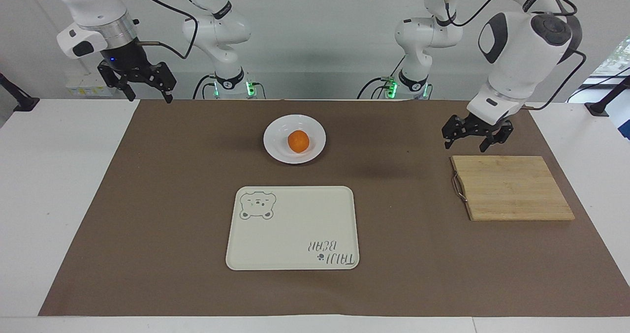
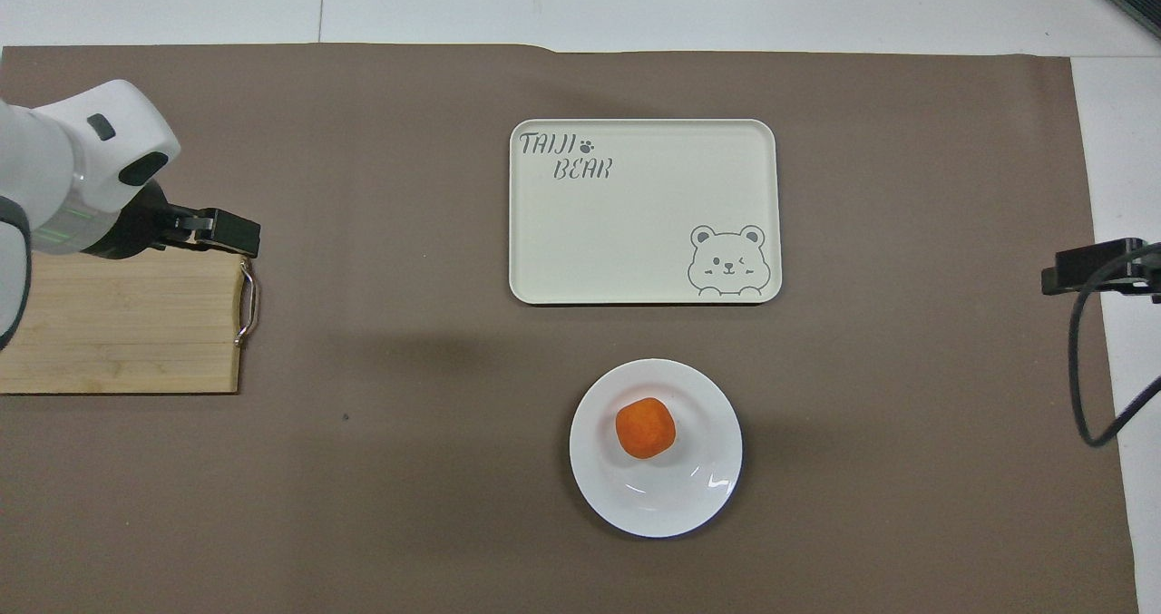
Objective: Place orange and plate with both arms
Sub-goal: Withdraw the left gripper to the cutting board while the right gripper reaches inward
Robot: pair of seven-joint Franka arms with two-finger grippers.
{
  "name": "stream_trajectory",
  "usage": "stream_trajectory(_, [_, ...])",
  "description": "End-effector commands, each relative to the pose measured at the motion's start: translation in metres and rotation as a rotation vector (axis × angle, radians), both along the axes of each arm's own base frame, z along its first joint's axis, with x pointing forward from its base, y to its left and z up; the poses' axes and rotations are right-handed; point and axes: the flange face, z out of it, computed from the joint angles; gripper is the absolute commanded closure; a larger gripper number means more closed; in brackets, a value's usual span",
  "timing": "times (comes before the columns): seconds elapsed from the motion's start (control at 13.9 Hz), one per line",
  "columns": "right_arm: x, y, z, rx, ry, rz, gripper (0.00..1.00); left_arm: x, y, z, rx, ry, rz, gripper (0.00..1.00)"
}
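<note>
Left hand (image 1: 472, 141) raised over the cutting board's (image 1: 512, 188) handle-side edge, fingers apart and empty.
Right hand (image 1: 143, 88) hangs with fingers spread over the brown mat's (image 1: 418, 254) side at the right arm's end of the desk (image 1: 44, 175), holding nothing. The orange (image 1: 298, 141) sits in the white plate (image 1: 275, 143), which rests on the mat nearer to the robots than the cream bear tray (image 1: 290, 229), apart from it.
</note>
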Motion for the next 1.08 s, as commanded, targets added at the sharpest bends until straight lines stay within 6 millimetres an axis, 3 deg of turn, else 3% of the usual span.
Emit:
stream_trajectory(0.0, [-0.003, 0.003, 0.001, -0.012, -0.011, 0.017, 0.0, -0.004, 0.017, 0.026, 0.014, 0.038, 0.001, 0.0])
stream_trajectory(0.22, [0.004, 0.018, -0.003, 0.032, -0.054, 0.04, 0.0, -0.028, 0.021, 0.06, 0.063, 0.013, -0.007, 0.0])
stream_trajectory(0.43, [0.01, 0.034, -0.041, 0.152, -0.018, 0.031, 0.0, -0.034, 0.032, 0.056, 0.064, 0.015, 0.012, 0.0])
stream_trajectory(0.79, [0.017, 0.082, -0.109, 0.356, 0.021, 0.045, 0.0, -0.033, 0.034, 0.056, 0.062, 0.015, 0.025, 0.0])
stream_trajectory(1.01, [0.016, 0.1, -0.157, 0.509, 0.06, 0.106, 0.0, -0.033, 0.033, 0.056, 0.062, 0.015, 0.024, 0.0])
